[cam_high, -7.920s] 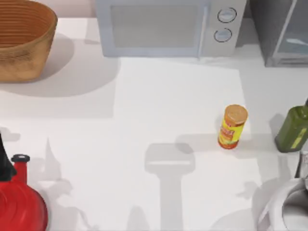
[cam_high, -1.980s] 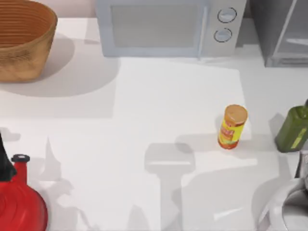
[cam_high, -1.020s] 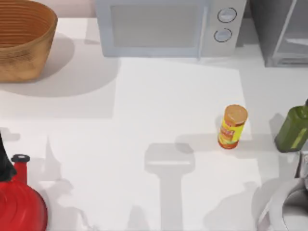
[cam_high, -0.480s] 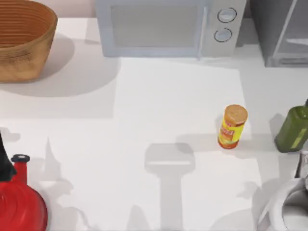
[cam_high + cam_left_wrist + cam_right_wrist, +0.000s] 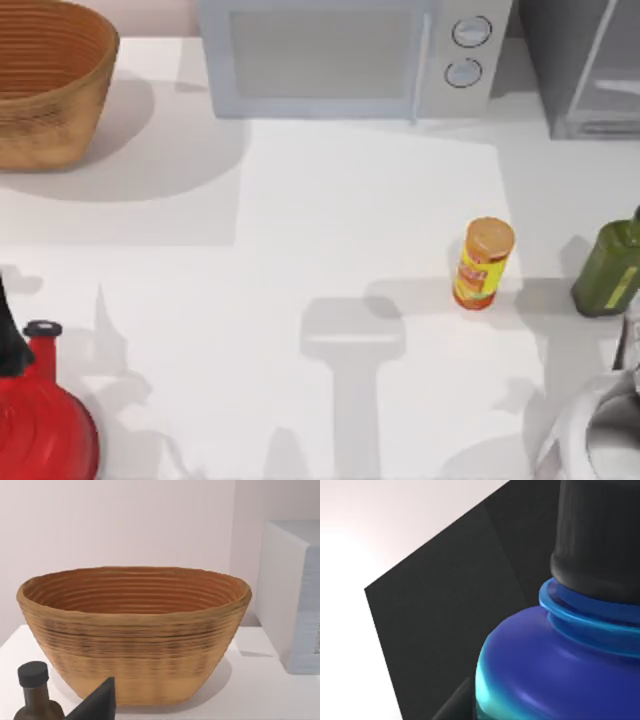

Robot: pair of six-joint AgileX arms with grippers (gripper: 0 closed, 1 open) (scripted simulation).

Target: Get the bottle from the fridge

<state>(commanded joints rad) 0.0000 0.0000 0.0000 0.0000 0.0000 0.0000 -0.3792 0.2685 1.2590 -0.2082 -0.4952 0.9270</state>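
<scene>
Right wrist view has the bottle (image 5: 560,670) close up, blue shoulders and black cap before a dark panel; I cannot tell either end effector's state. Top view: fridge (image 5: 585,65) at the bench's far right corner

The white table (image 5: 300,250) carries a woven basket (image 5: 45,80) at upper left, a grey microwave (image 5: 350,55) at top centre, the fridge (image 5: 585,70) at upper right, a yellow-and-red canister (image 5: 484,264) right of centre, an olive-green bottle (image 5: 608,268) at the right edge, and a red kettle (image 5: 40,420) at lower left.

Three bottles: blue bottle (image 5: 555,675), olive-green bottle (image 5: 607,268), dark bottle (image 5: 36,692).
</scene>
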